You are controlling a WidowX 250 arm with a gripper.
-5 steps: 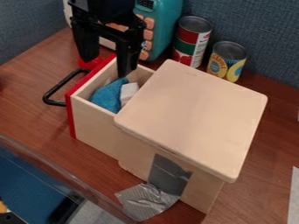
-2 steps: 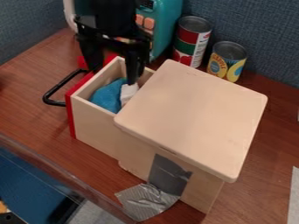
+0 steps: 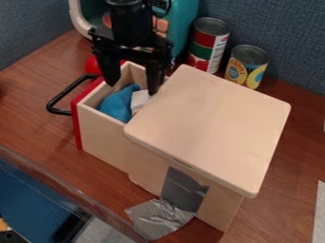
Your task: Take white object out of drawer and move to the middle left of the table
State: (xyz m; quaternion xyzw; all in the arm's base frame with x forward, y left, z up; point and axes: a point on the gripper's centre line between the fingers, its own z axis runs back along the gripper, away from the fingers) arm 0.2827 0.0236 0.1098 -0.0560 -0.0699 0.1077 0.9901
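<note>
In the camera view, we saw the gripper (image 3: 132,88) hanging over the open drawer (image 3: 101,137), its two fingers spread wide and nothing held between them. The white object (image 3: 139,98) lay inside the drawer, just beside the blue cloth (image 3: 117,105), close to where the wooden top (image 3: 215,123) overhung the drawer. One fingertip stood over its far end, though we could not tell whether the two touched.

We judged the step in hand to be lining up for the grasp. The next move called for us to bring the white object between the fingers, lower them past the drawer's walls and close on it without pinching the cloth or knocking the wooden top. After that we would need to lift it clear of the red front (image 3: 77,114) and carry it to the middle left of the table (image 3: 32,126).

As for how it pointed, the part we could see ran from the far side of the drawer towards the near wall, leaning slightly. That looked like its long axis, but with its near end partly hidden we could not be sure
</note>
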